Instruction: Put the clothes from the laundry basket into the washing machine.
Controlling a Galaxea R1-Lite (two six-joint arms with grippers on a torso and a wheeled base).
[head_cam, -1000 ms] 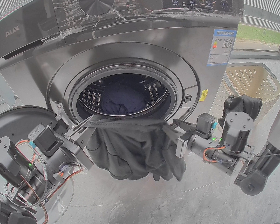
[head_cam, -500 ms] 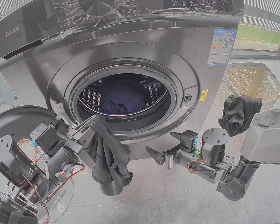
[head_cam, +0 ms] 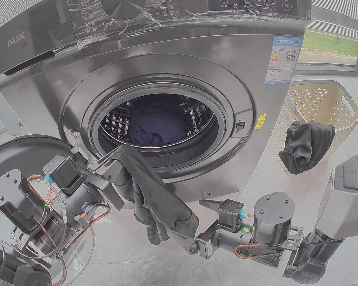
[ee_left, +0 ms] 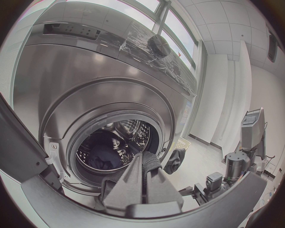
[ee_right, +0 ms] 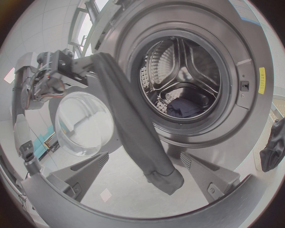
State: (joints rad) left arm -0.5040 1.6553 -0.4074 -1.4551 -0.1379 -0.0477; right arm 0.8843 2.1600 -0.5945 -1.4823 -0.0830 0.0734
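1. At centre frame in the head view: one front-loading washing machine [head_cam: 155,62], steel-grey. Its one round door [head_cam: 13,158] is swung fully open at the left edge.
2. Clothes counted: three pieces, all dark.
   - One navy piece [head_cam: 157,124] lies inside the drum, centre frame.
   - One dark grey garment [head_cam: 155,196] hangs outside, just below the lower left of the drum opening, draping down toward the floor.
   - One black piece [head_cam: 305,144] is slung over the near rim of the laundry basket [head_cam: 343,102], right of frame.
3. Baskets: one, beige and perforated, on the floor beside the machine's right flank.
4. Grippers: two.
   - Left gripper [head_cam: 111,159], left of centre, is clamped tight on the top edge of the dark grey garment; the left wrist view shows cloth pinched between both fingers [ee_left: 130,181].
   - Right gripper [head_cam: 184,216], lower centre, has its jaws spread wide. The garment's lower end hangs between them, not pinched.
5. Machine details: one dial [head_cam: 123,1] on a control panel under clear film, top of frame; one blue label [head_cam: 283,60], upper right of the front; one small yellow sticker [head_cam: 260,122] right of the opening.
6. Surface: grey marbled floor [head_cam: 162,278], smooth.
7. Room: windows either side, with grass [head_cam: 331,43] outside at upper right; white panelled wall [ee_left: 225,74] and ceiling in the left wrist view.
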